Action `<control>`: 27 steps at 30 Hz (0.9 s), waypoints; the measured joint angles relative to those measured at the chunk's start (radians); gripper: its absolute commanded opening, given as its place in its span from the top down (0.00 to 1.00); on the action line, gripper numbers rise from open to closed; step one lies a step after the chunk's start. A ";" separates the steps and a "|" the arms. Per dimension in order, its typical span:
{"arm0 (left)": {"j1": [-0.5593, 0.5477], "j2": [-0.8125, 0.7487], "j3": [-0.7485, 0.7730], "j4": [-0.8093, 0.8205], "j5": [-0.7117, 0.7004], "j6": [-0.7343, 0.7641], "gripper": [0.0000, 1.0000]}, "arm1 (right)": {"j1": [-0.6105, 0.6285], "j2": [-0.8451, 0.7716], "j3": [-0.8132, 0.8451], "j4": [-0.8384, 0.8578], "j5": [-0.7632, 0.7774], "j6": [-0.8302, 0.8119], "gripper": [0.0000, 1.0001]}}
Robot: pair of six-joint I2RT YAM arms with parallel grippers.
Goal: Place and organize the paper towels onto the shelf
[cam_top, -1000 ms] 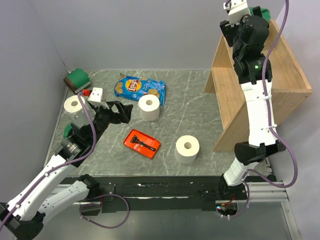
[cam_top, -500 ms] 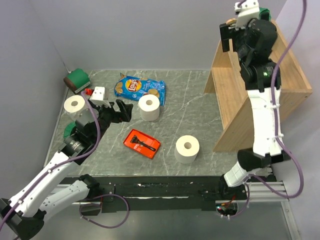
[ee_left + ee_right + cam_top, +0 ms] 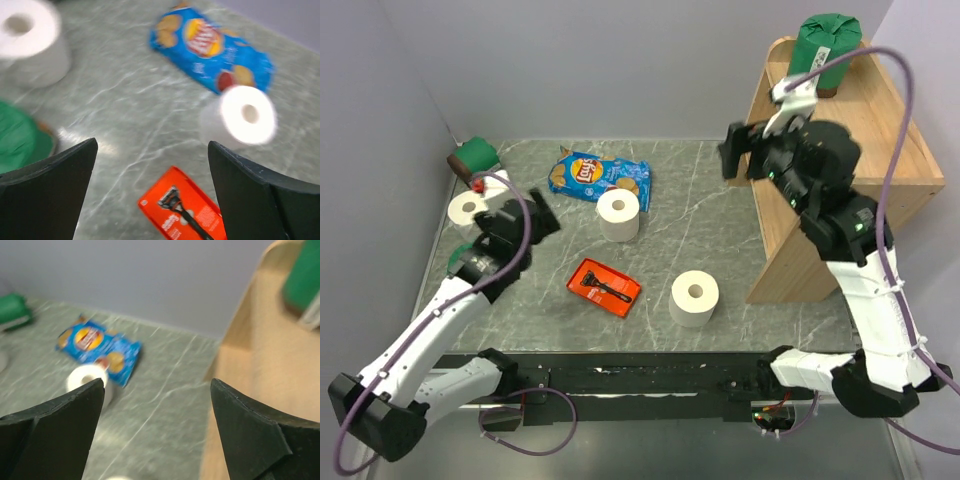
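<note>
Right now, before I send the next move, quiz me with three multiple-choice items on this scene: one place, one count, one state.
1. Where is the green-wrapped roll at far right?
A. on top of the shelf
B. inside the lower level
C. on the floor

2. How many bare white rolls stand on the table?
A. one
B. three
C. five

3. The right gripper is:
A. open and empty
B. shut on a white roll
C. shut on a green roll

Answers:
1 A, it sits on the shelf's upper board.
2 B, one is at the left edge, one is beside the Lay's chip bag, and one is near the front.
3 A, its fingers are spread with nothing between them.
</note>
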 measured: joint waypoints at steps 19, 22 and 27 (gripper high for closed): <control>0.813 0.042 -0.089 -0.246 0.134 -0.277 0.22 | 0.152 -0.212 -0.465 0.063 -0.104 0.089 0.08; 0.858 0.076 -0.125 -0.240 0.196 -0.288 0.21 | 0.152 -0.222 -0.487 0.066 -0.106 0.089 0.08; 0.872 0.109 -0.169 -0.193 0.276 -0.290 0.20 | 0.152 -0.233 -0.518 0.085 -0.112 0.090 0.08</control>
